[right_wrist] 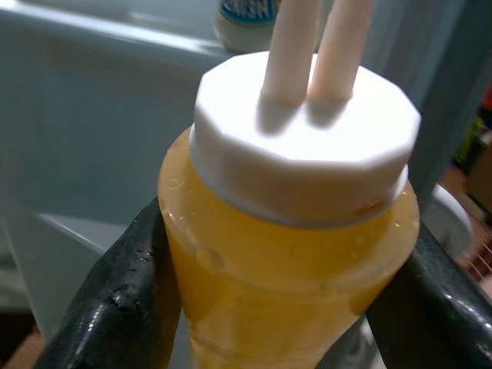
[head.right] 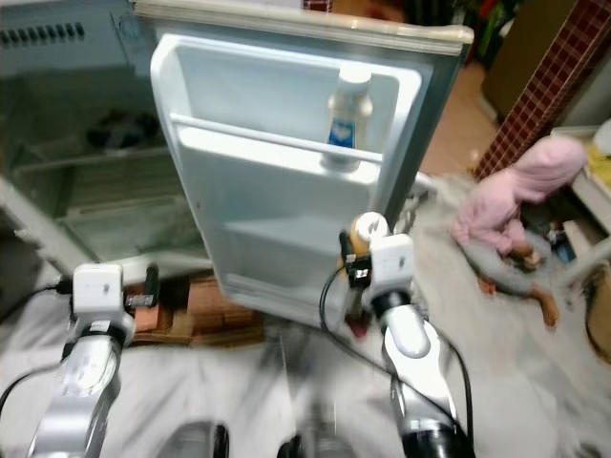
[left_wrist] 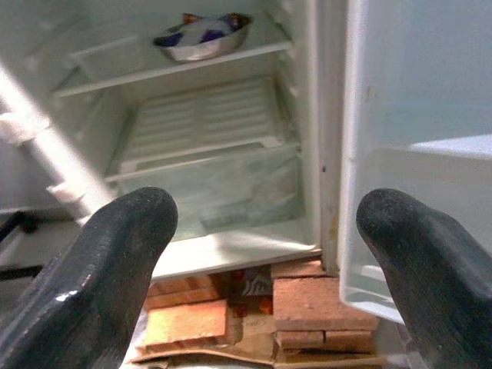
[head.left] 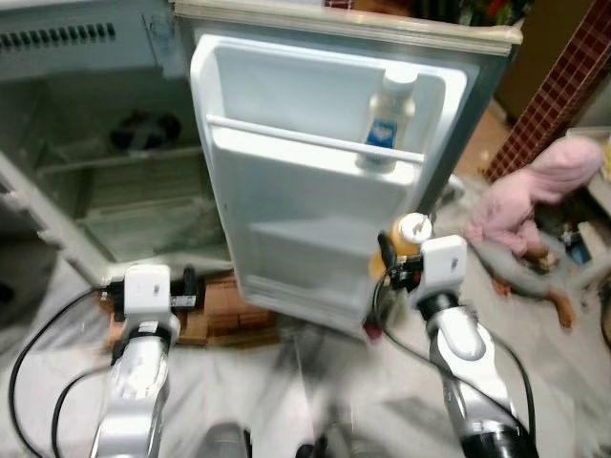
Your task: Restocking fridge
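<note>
My right gripper (head.left: 401, 250) is shut on a yellow squeeze bottle (right_wrist: 288, 261) with a white cap (head.left: 413, 227). It holds the bottle upright just in front of the lower shelf of the open fridge door (head.left: 315, 181). A white mayonnaise bottle (head.left: 389, 114) with a blue label stands on the door's upper shelf behind a rail. My left gripper (left_wrist: 269, 254) is open and holds nothing, low before the fridge's open cabinet (head.left: 115, 172). A metal bowl (left_wrist: 204, 34) sits on an inner shelf.
Red bricks (left_wrist: 307, 300) prop the fridge's base. A person in pink and small clutter are on the floor to the right. A brick-patterned wall (head.left: 563, 86) stands at the far right. Black cables (head.left: 38, 343) trail from my left arm.
</note>
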Controlling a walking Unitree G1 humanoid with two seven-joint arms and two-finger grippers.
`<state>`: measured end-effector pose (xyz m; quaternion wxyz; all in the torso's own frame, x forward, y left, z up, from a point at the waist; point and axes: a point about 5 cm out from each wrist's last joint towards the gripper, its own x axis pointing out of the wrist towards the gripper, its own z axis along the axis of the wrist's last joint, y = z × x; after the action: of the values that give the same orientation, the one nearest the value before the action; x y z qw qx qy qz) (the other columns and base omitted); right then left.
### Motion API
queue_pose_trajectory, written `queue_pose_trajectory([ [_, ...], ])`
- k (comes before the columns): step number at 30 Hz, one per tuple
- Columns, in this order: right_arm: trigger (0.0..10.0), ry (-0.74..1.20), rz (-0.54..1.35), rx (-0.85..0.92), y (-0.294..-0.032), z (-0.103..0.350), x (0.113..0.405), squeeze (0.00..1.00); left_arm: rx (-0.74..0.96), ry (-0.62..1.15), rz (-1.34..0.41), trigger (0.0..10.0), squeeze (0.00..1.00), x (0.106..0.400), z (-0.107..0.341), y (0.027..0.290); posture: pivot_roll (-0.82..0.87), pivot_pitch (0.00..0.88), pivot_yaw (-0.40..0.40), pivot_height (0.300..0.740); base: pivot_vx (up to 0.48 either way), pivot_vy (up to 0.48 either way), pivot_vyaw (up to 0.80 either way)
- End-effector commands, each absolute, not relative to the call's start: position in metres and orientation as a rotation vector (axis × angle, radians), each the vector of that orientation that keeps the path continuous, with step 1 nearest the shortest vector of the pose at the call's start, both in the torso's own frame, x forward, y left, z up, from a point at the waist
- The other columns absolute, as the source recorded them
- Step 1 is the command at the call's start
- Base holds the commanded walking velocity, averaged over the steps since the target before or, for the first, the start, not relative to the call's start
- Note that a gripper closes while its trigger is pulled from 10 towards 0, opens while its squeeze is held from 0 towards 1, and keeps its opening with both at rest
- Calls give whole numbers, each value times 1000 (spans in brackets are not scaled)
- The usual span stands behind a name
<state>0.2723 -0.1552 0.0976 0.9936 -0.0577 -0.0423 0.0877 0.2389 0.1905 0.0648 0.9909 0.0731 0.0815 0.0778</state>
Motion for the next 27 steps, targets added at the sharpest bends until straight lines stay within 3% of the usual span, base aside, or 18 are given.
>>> queue_pose_trajectory([
  [1,10000,-110,179,-115,-155,103,273,0,154,162,171,10000,0,237,66,194,85,114,-36,740,0,0,781],
  [9,10000,-109,162,-108,-157,104,273,0,149,151,168,10000,0,238,68,194,81,114,-36,740,0,0,82],
  [22,10000,-110,154,-117,-159,104,273,0,142,151,158,10000,0,238,68,192,78,113,-38,740,267,0,0],
  [27,10000,-106,159,-110,-160,104,272,0,133,148,139,10000,0,238,67,190,78,113,-39,740,0,0,0],
])
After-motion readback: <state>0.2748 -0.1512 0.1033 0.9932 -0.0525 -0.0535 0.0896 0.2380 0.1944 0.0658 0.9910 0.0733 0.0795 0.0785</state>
